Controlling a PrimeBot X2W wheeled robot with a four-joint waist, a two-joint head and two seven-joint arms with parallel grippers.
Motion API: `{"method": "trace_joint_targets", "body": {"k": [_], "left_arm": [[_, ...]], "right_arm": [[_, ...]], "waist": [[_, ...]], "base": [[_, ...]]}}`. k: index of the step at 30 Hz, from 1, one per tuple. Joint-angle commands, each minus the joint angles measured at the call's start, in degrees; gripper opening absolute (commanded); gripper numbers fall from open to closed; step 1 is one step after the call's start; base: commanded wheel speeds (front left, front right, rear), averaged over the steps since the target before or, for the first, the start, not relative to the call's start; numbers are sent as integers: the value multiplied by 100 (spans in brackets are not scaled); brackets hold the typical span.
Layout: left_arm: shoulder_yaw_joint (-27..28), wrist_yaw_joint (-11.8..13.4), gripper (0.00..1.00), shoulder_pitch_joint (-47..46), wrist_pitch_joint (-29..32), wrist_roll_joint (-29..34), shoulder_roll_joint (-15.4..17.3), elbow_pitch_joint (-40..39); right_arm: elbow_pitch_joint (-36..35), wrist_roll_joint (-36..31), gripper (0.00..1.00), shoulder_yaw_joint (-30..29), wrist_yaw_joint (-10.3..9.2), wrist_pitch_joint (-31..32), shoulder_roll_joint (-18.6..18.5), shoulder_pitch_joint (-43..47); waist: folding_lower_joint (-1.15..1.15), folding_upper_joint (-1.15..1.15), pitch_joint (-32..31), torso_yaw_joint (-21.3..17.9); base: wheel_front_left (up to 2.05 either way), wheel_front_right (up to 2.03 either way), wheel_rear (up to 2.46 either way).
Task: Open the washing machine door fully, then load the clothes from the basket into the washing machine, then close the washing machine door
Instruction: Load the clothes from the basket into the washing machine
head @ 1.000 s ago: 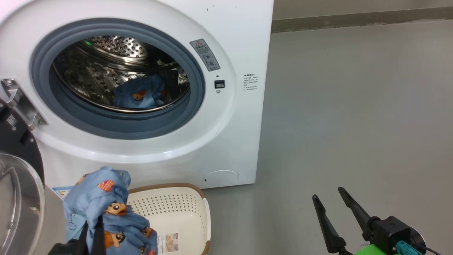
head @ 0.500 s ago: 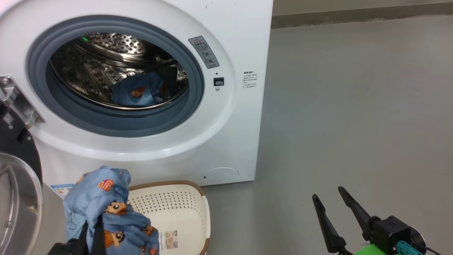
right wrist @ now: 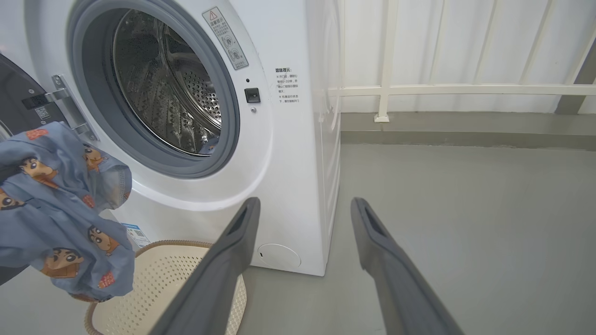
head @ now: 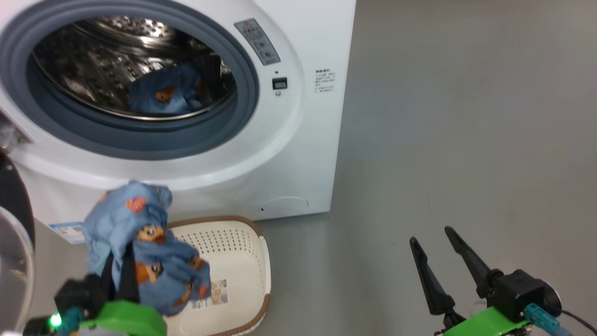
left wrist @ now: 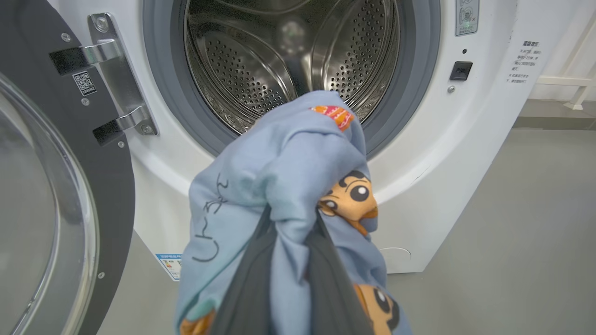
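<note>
Our left gripper (left wrist: 293, 216) is clamped narrow on the near bundle (left wrist: 279, 153) of the clothes. Its two dark fingers pinch a fold of the blue printed fabric at the bundle's lower middle. The cloth bulges up above the fingertips and drapes down around them on both sides.

In the head view, the near bundle hangs in the air over the left part of the basket (head: 255, 233). It is in front of the washing machine (head: 298, 154) and below its opening, apart from the grey gasket (head: 242, 116). From our left wrist, the bundle's top rises above the lower edge of the drum (left wrist: 242, 70) mouth.

The far bundle (head: 161, 95) lies inside the drum, low down. The washing machine door (left wrist: 107, 186) stands swung open on the left, beside the near bundle. The basket sits on the floor (head: 466, 140) just before the machine's foot.

Our right gripper (head: 431, 234) hovers over bare floor to the right of the machine, well apart from the basket and the clothes. Its fingers are spread wide with nothing between them.
</note>
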Motion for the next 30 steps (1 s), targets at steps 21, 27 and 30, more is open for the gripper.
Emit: {"method": "trace_joint_targets", "body": {"k": [21,27,30], "left_arm": [[598,-910,0,-4504,610,-555,746,2432],[601,-1146,0,-5560,1213,-574,1226,3033],[633,-1238,0,-6033,1491,-601,1470,3237]], "right_arm": [[52,375,100,528,35,-656,-14,-1419],[337,519,100,662,35,-826,-14,-1662],[457,598,100,738,35,-865,-14,-1773]], "waist": [[0,0,2474,-991],[0,0,2892,-1362],[0,0,3079,-1544]], "base": [[0,0,0],[0,0,0],[0,0,0]]}}
